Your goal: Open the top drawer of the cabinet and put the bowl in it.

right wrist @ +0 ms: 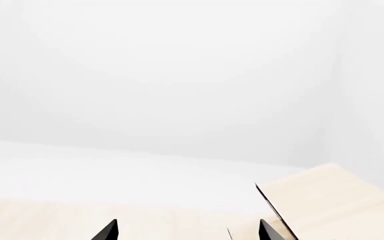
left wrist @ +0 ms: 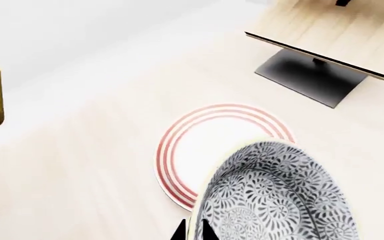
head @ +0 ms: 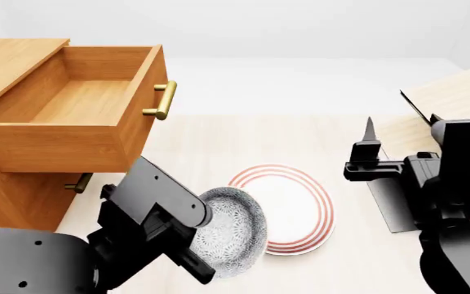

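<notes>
Above plate, bowl tipped on edge, pinched at rim by L gripper. R gripper wide open, empty. Top drawer out already. Raise above drawer front, swing over, level bowl before release; avoid handle.

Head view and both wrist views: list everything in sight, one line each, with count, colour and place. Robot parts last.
cabinet: one, orange-brown wood, head view's left.
top drawer: one, orange-brown, pulled out, nothing seen inside, brass handle.
lower drawer handle: one, brass, below the open drawer.
bowl: one, grey-blue patterned, tilted, at the left gripper.
plate: one, white with red rings, on the table beside the bowl.
rack: one, pale wood, black base.
table: one, pale wood.
left gripper: black, shut on the bowl's rim.
right gripper: black, open, raised.
</notes>
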